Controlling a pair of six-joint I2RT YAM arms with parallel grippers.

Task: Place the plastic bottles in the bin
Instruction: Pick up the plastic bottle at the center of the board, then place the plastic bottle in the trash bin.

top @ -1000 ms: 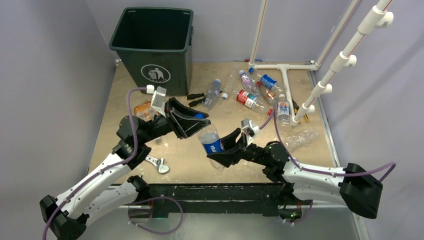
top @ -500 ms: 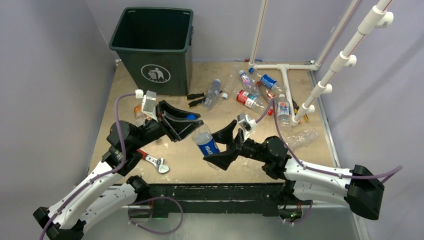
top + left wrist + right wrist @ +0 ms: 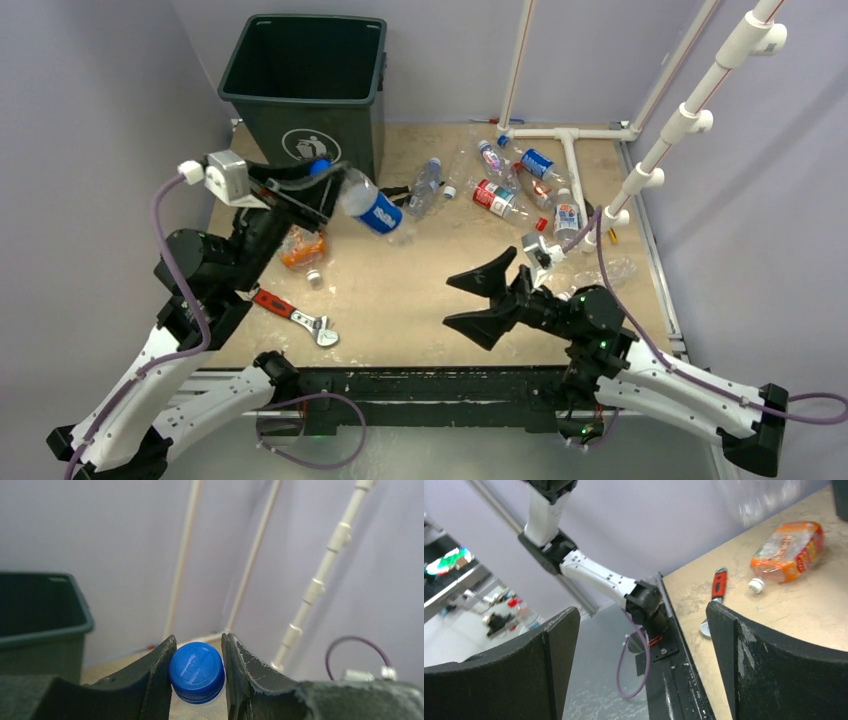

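Black right gripper point(image 3: 478, 300), lower centre-right of top view: jaws spread wide, nothing between them, well apart from bin. Red-handled wrench point(image 3: 290, 310) and orange-label bottle point(image 3: 300, 246) lie on table point(image 3: 400, 300), left of centre. Left gripper point(image 3: 325, 178), upper left: jaws nearly closed, pinching blue-label bottle point(image 3: 368, 207) at blue cap point(image 3: 196, 671). Bottle's long axis slants: cap upper left, base lower right. Bin point(image 3: 300, 98) just beyond; opening lies up-frame, slightly left of held bottle. Left arm nearer. Judgement: carry over near rim, then release. Other bottles point(image 3: 500, 197) scattered upper right.
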